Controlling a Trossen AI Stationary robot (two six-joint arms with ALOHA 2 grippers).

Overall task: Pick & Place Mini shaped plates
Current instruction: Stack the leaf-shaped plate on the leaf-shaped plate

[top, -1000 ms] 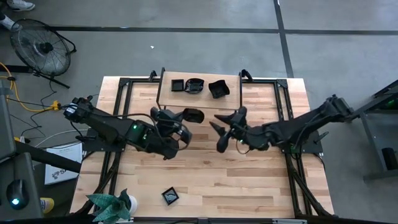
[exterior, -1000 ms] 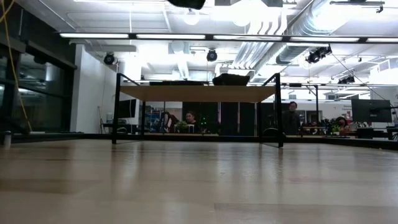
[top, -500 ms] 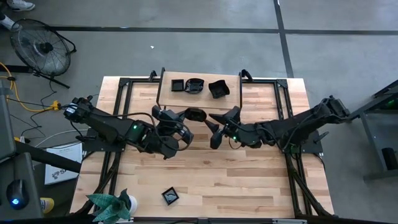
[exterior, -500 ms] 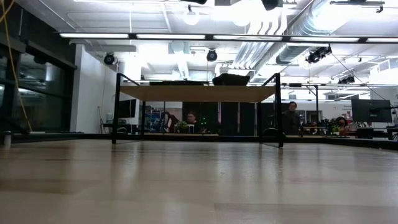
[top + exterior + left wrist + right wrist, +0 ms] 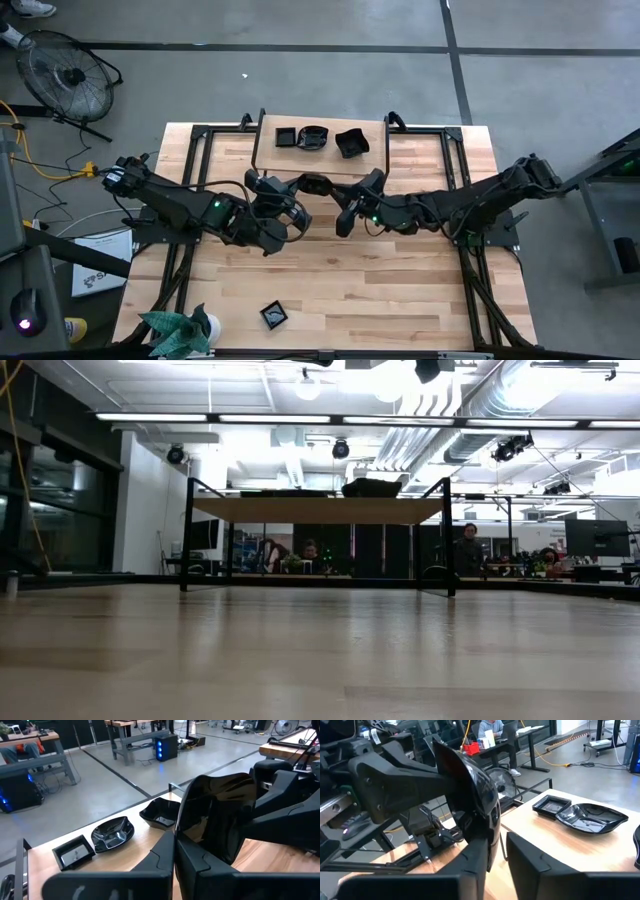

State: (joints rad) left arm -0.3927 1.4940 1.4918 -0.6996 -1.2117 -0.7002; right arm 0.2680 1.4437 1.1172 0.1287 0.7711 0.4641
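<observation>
Left pincer (image 5: 300, 190) clamped plate (image 5: 314, 184) mid-air. Right pincer (image 5: 340, 205) met it, fingers straddling rim, seemingly not yet tight. Risk: left release before right grip set, plate drops to counter (image 5: 380, 290) below. Other plates (image 5: 314, 137) beyond, on shelf (image 5: 375, 155).

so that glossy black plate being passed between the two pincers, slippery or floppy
The plate looks stiff: it stands on edge and keeps its shape between the left pincer and right pincer. Its mirror-like gloss suggests it is slippery. Being held by its thin edge, it may twist.
</observation>
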